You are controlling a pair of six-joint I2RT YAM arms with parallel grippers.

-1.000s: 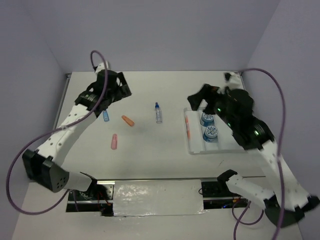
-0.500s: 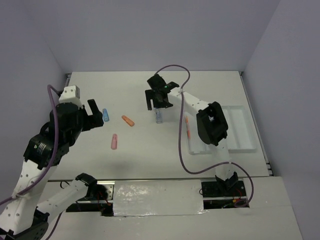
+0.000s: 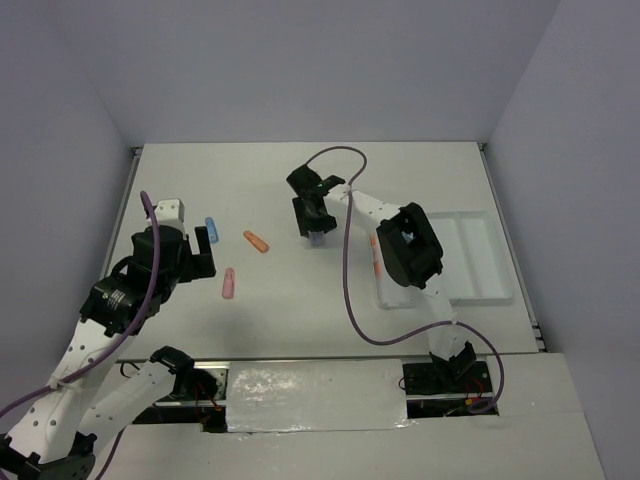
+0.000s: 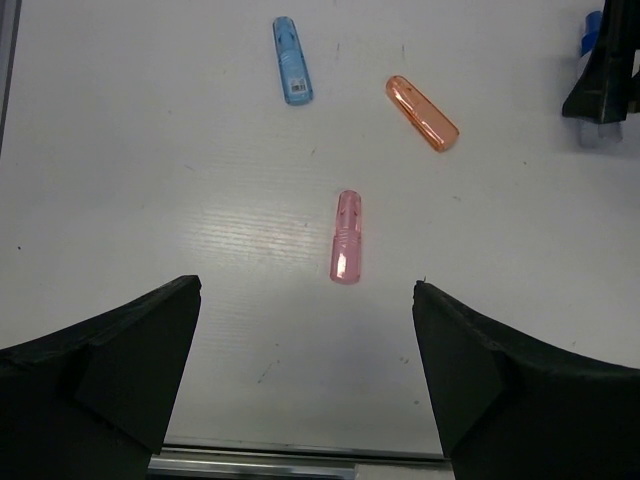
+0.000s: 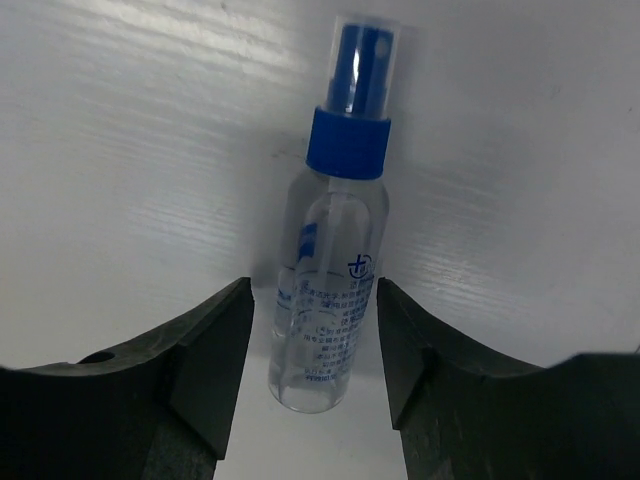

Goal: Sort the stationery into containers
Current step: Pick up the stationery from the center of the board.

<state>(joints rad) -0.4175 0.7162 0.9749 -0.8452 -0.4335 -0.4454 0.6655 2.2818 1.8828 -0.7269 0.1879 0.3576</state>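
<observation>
Stationery lies scattered over a matte white surface [image 3: 300,320]. A small bottle [image 5: 330,250] of clear, glossy plastic lies flat near the middle of the surface. It has a round body with blue print on its side, a blue collar, and a see-through cap over a blue nozzle. 3 short capsule-shaped pieces of translucent plastic with rounded ends lie to its left, well apart from each other. A blue piece [image 4: 291,74] is farthest, an orange piece [image 4: 422,113] lies right of it, and a pink piece [image 4: 346,237], finely ribbed round its middle, is nearest. At the right sits a shallow white tray [image 3: 480,250] of smooth plastic, split by low ridges into long narrow compartments. A thin orange pen [image 3: 375,262] shows at its left edge, partly behind the arm.

The right claw [image 5: 313,300] straddles the bottle's lower body with its 2 matte black fingers narrowly apart. A sliver of surface shows between 1 finger and the bottle, while the other meets the bottle's edge; whether it presses cannot be told. The left claw [image 4: 305,370] hangs above the near left of the surface, fingers spread wide, gripping and touching nothing.
</observation>
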